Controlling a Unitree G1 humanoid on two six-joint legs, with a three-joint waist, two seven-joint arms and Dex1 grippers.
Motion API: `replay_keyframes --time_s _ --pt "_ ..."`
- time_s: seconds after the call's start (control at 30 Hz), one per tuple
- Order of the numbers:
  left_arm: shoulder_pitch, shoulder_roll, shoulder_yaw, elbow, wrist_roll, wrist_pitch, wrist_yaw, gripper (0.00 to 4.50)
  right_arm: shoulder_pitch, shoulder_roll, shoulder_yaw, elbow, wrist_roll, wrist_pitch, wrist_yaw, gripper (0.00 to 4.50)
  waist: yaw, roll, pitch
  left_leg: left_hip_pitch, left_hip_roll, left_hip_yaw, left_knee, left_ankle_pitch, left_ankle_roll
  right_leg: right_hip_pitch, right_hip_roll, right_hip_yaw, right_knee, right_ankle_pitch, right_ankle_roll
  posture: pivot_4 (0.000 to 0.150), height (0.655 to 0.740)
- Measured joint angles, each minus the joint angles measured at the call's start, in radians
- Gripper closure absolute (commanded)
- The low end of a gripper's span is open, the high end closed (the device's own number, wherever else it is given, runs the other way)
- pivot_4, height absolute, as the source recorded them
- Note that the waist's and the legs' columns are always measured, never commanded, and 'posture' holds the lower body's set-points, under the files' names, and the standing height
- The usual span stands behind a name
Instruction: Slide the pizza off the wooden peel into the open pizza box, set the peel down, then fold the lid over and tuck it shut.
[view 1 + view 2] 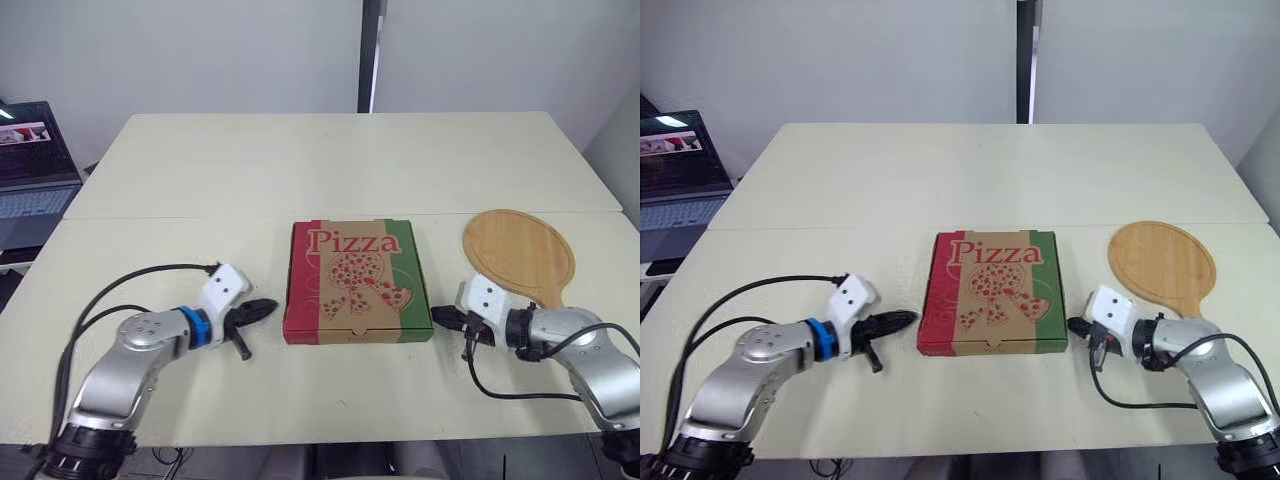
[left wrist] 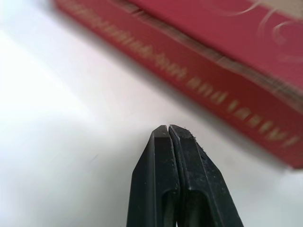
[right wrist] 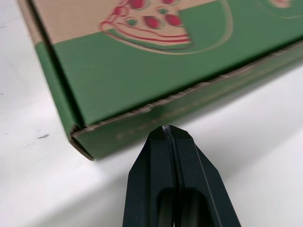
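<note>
The left gripper (image 2: 169,130) is seen with its two black fingers pressed fully together, and nothing is held between them. Its tip is pointed at the red side wall of the pizza box (image 1: 357,280), near the front left corner, and a narrow strip of table (image 1: 330,160) is left between tip and wall. The right gripper (image 3: 165,130) is also closed tight and empty. It is aimed at the green side wall close to the front right corner, just beside it and not touching.

In the left wrist view, pale lettering is shown along the red wall, blurred but partly readable as "and tasty!". In the right wrist view, the corner seam of the box is seen, with the lid edge lying on the green wall and a drawn pizza slice on top.

From the head views the wider scene is given. The box lies closed and flat in the middle of the table, with the word "Pizza" printed on the lid. The wooden peel (image 1: 520,255) is laid flat on the table to the right of the box, well apart from it, its handle turned toward the right arm. A laptop (image 1: 30,160) is seen beyond the left table edge.
</note>
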Motion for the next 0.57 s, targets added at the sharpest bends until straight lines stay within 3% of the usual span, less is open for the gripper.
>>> replay_keyframes --time_s 0.23,0.57 --pt "0.126 0.065 0.248 0.183 0.038 -0.159 0.039 4.5 0.102 -0.09 -0.33 0.245 0.014 -0.162 -0.01 4.49 0.018 0.0 0.0 0.004 0.0 0.002 0.0 -0.001 0.001 0.004 0.0 0.0 -0.001 0.0 0.0 0.15 0.74" --pt "0.137 0.076 0.276 0.273 0.026 -0.211 0.02 4.5 0.09 -0.184 -0.405 0.588 -0.008 -0.308 0.025 4.49 0.014 0.0 0.0 0.006 0.001 0.003 -0.001 -0.002 0.004 0.005 0.0 0.001 0.0 0.0 0.0 0.15 0.74"
